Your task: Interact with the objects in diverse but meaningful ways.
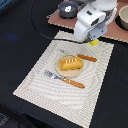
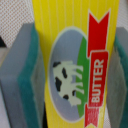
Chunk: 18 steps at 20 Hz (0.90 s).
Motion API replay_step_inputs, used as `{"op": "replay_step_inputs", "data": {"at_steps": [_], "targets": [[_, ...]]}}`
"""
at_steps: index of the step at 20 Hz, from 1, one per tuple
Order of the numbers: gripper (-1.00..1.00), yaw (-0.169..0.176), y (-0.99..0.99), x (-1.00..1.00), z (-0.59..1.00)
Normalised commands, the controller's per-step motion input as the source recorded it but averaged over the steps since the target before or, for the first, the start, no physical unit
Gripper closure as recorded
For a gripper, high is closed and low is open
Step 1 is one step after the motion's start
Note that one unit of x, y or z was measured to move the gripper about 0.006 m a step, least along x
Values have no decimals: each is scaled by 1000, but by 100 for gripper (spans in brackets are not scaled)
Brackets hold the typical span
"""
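Between the two teal-padded grey fingers [image 2: 26, 85] of the claw [image 1: 93, 40] sits the small yellow butter packet with a red banner and a cow picture [image 2: 75, 65], clenched from both sides and filling the wrist view. In the exterior view its yellow corner pokes out under the claw, above the far edge of the beige striped placemat [image 1: 40, 80]. Below the claw, on a round tan plate [image 1: 70, 72], lies the orange-brown scored bread loaf [image 1: 71, 62]. An orange-handled fork [image 1: 65, 79] lies nearest, an orange-handled knife [image 1: 85, 57] closer beneath the claw. Beyond, a dark grey pot [image 1: 68, 7] stands.
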Motion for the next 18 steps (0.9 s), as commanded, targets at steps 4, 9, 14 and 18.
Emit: {"op": "replay_step_inputs", "data": {"at_steps": [4,9,14,18], "targets": [[100,0,-589,-435,578],[100,0,-841,-170,139],[100,0,-931,-58,46],[100,0,-951,-25,46]]}}
